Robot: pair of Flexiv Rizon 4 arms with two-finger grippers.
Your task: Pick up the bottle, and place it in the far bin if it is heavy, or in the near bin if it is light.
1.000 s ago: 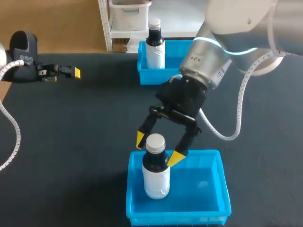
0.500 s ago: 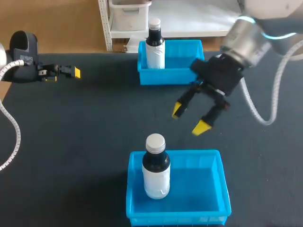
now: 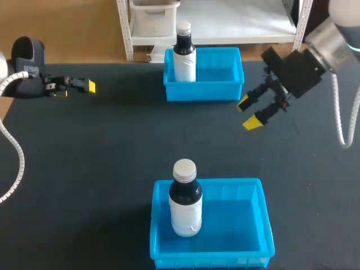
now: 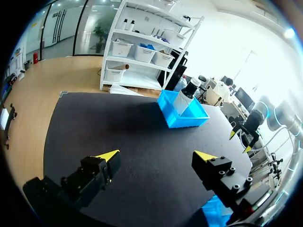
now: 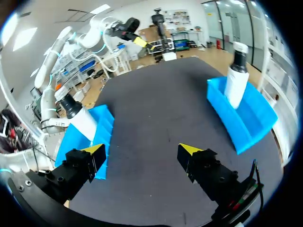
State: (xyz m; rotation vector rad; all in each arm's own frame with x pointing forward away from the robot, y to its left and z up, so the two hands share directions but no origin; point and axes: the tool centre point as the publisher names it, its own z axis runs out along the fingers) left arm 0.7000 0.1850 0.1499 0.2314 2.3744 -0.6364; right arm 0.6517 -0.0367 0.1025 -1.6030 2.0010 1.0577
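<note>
You have the bottle standing upright in the near bin, lower centre of the head view. It sits close to the bin's left wall, white cap up. A second bottle stands upright in the left corner of the far bin, top centre of the frame. Both bins rest on the dark table, well apart from each other.

Your right gripper hangs over the table at the upper right of the frame, just right of the far bin and touching neither bin. Its jaws are spread wide; the right wrist view shows only table between the yellow tips.

Your left gripper sits at the upper left of the frame, near the table's edge and well apart from both bins. Its jaws are likewise spread, with only table between them in the left wrist view.
</note>
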